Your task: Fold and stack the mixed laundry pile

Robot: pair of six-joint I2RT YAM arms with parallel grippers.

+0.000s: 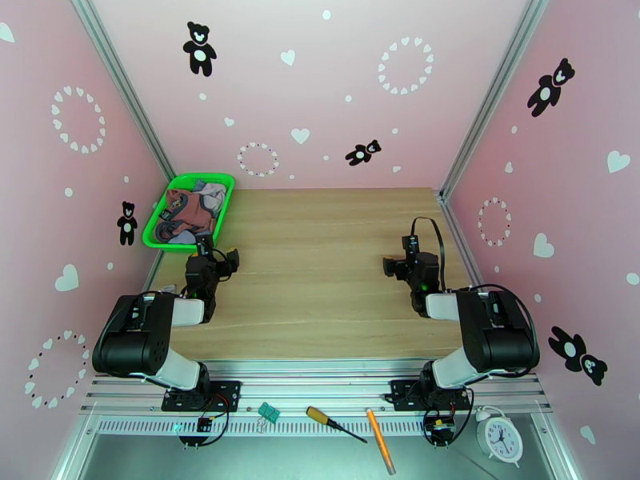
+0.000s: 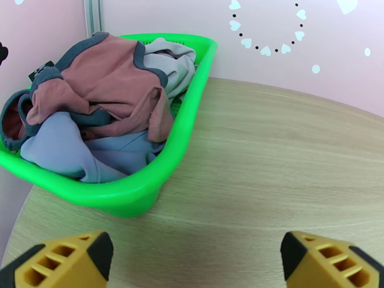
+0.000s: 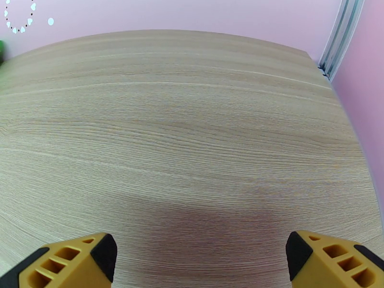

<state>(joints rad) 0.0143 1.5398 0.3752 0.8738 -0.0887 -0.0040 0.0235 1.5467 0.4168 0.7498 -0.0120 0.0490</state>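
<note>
The mixed laundry pile (image 2: 96, 106) lies crumpled in a bright green mesh basket (image 2: 129, 193) at the table's far left corner. On top is a rust-red top (image 2: 110, 78) with dark trim. A pale grey-lilac shirt (image 2: 175, 63) is at the back and a blue-grey piece (image 2: 67, 150) at the front. In the top view the pile (image 1: 192, 208) fills the basket (image 1: 226, 203). My left gripper (image 2: 194, 265) is open, hanging just short of the basket's near end and empty. My right gripper (image 3: 197, 265) is open over bare wood at the right, far from the pile.
The wooden table (image 1: 320, 266) is walled in by pink panels with aluminium posts (image 3: 336, 39) at the back corners. On the front rail lie a screwdriver (image 1: 336, 423), an orange pen (image 1: 380, 439), green clips (image 1: 269, 412) and a small clock (image 1: 500, 438).
</note>
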